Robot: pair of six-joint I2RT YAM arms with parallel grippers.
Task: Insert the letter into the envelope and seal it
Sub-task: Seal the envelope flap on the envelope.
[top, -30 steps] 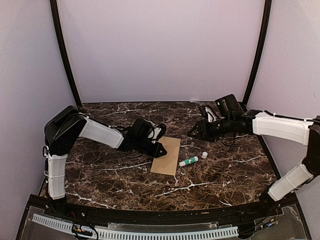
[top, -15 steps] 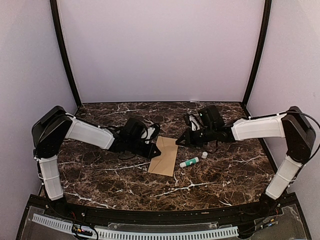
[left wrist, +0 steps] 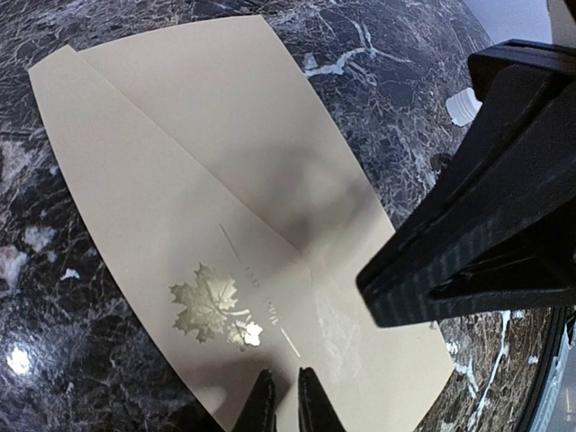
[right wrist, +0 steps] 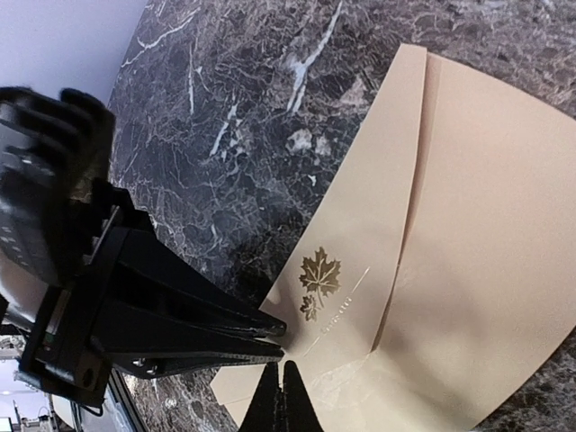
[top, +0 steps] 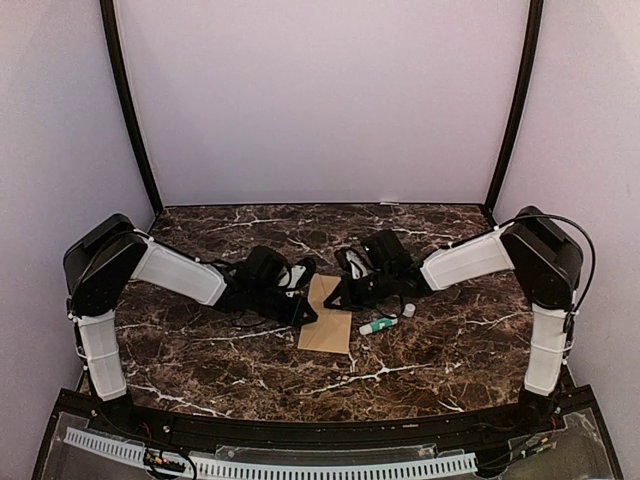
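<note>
1. My left gripper points down at the envelope's left edge. Its fingers stand almost together with a thin slit between them, and I cannot tell whether any paper is pinched.
2. The envelope lies flat on the marble table between my two grippers, with its gold maple leaf facing up.
3. My right gripper is fully closed, its tips a little above the envelope's middle.
4. Just to the right lie a green-and-white glue stick and its white cap.
</note>
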